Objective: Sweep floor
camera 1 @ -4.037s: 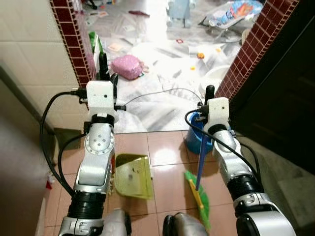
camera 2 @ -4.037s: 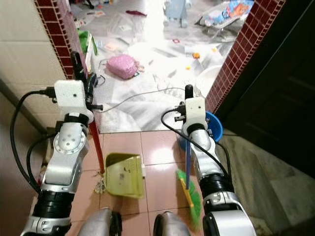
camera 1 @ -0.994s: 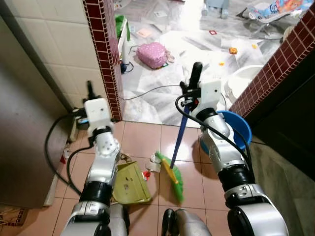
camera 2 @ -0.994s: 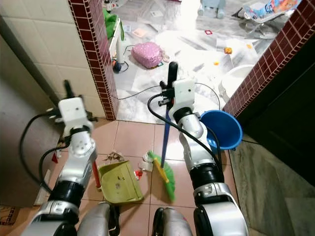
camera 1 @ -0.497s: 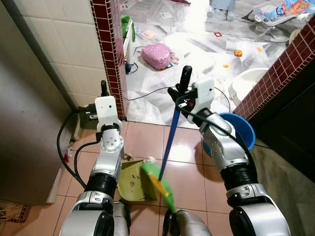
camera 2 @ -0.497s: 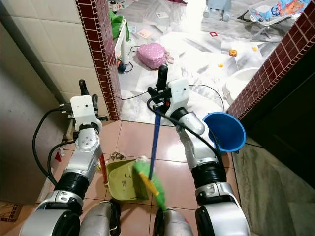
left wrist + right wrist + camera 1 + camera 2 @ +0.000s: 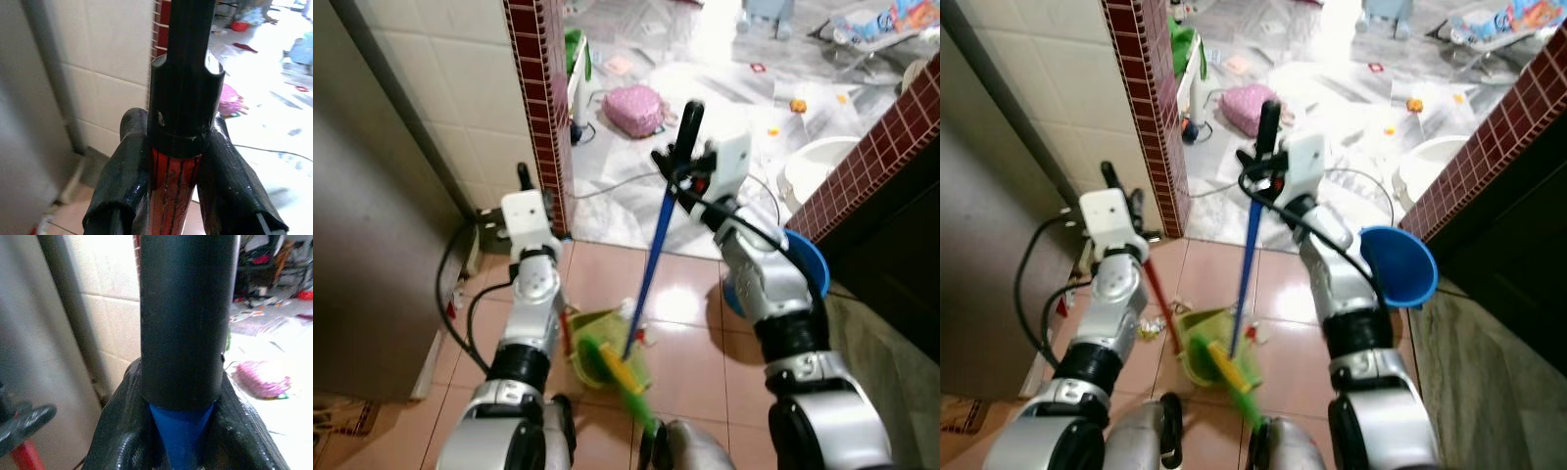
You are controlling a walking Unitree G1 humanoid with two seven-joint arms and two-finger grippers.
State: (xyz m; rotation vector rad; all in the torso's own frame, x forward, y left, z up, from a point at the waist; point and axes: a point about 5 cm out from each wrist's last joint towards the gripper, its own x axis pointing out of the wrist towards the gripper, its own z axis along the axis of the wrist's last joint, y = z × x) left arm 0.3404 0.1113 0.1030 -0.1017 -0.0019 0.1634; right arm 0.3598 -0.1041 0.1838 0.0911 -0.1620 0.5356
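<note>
Blue-handled broom point(image 7: 651, 269), green bristles, over yellow-green dustpan point(image 7: 597, 354)

A brick wall point(image 7: 536, 108) blocks my left, a blue bucket point(image 7: 1400, 264) my right; open floor point(image 7: 607, 269) lies between them.

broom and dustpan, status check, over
Right tool shut on blue broom handle, left tool shut on red dustpan handle. Green broom head sits at the dustpan. Scraps on tiles beside it; blue bucket close right.
</note>
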